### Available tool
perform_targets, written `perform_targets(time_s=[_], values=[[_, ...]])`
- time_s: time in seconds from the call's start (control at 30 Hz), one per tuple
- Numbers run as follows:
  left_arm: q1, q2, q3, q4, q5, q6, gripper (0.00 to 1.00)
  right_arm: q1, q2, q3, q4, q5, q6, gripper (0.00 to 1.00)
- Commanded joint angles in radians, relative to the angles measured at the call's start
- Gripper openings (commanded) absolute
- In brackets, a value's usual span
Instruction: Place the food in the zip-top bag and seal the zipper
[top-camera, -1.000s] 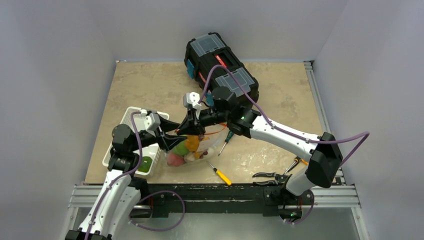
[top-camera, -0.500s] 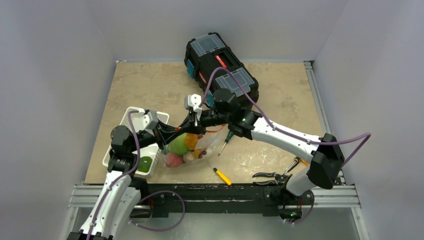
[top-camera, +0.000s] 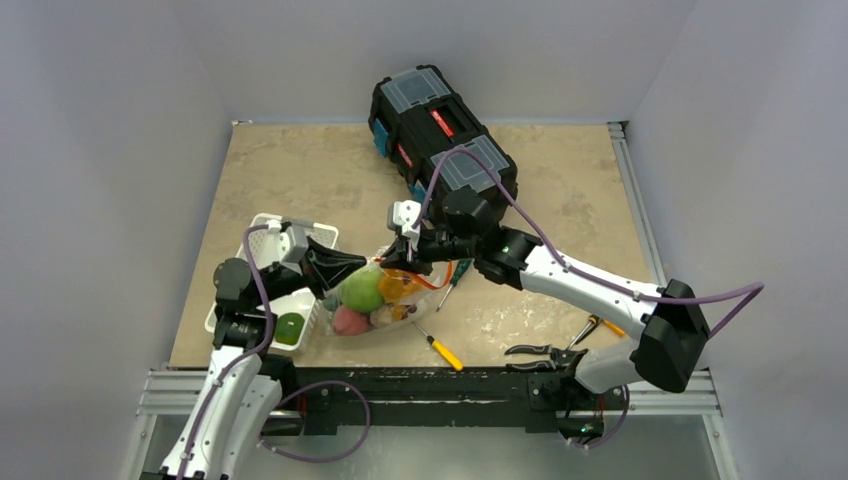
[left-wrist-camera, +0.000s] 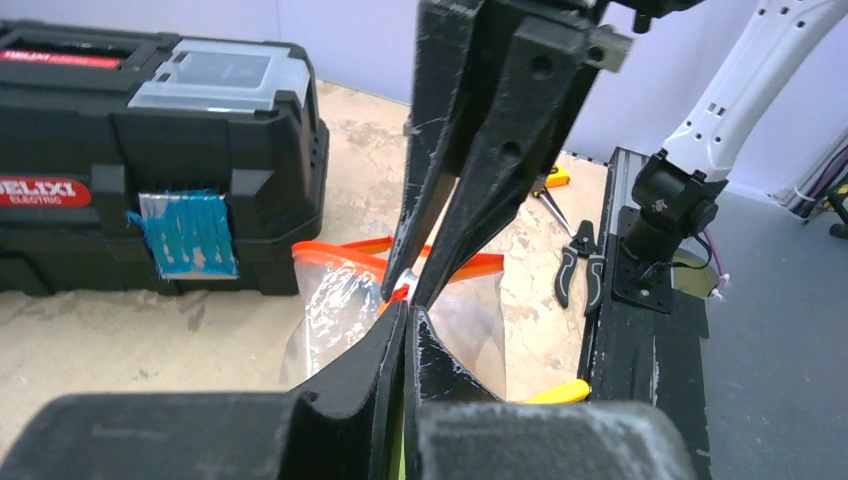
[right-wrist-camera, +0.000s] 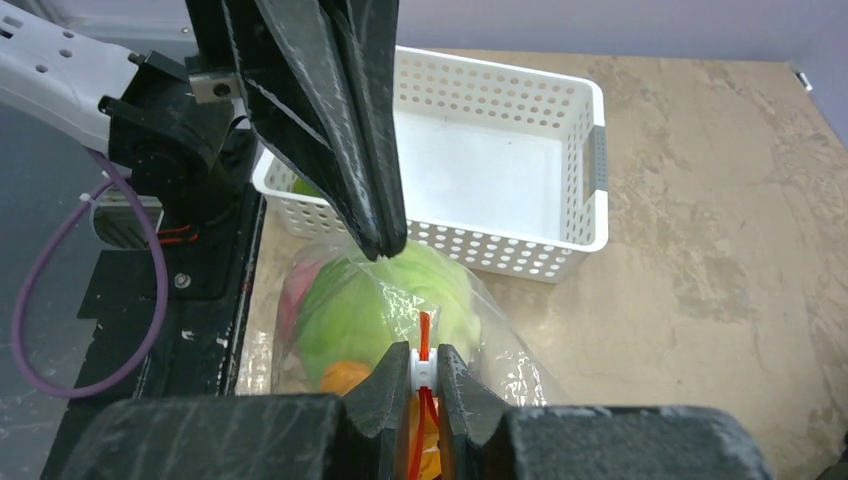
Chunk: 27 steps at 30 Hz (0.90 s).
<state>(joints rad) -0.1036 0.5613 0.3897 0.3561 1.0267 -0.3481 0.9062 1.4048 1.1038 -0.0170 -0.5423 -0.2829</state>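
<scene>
The zip-top bag (top-camera: 395, 305) is held mid-frame, its zipper (right-wrist-camera: 424, 335) running left to right. The left hand (top-camera: 360, 269) is shut and empty near its edge, the right hand (top-camera: 393, 262) pinches the zipper.

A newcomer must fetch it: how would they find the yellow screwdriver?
Look along the near edge of the table. Right of the zip-top bag lies the screwdriver: its handle is yellow, unlike the green-handled screwdriver behind it and the black pliers to its right.

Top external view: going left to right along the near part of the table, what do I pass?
White slotted plastic basket → clear zip-top bag holding toy food → yellow-handled screwdriver → black-handled pliers → small orange-handled tool. The black toolbox and green-handled screwdriver lie behind these, so I left them out.
</scene>
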Motion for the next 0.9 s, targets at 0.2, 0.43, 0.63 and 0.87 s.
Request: perform_targets(time_s=[0.2,0.43,0.63,0.87], values=[[0.001,-0.111,0.037,-0.048,0.023,0.025,0.48,-0.006,0.023,0.122,-0.064,-0.112,-0.017,0.00],[-0.001,-0.151,0.054,-0.082,0.006,0.002,0.62,-0.006,0.027,0.142,-0.083,-0.216,-0.030,0.00],[-0.009,-0.041,0.073,0.024,0.089,-0.027,0.45,-0.005,0.028,0.146,-0.117,-0.258,-0.071,0.00],[-0.038,0.006,0.077,0.049,0.118,-0.028,0.34,-0.006,0.025,0.144,-0.116,-0.248,-0.076,0.00]])
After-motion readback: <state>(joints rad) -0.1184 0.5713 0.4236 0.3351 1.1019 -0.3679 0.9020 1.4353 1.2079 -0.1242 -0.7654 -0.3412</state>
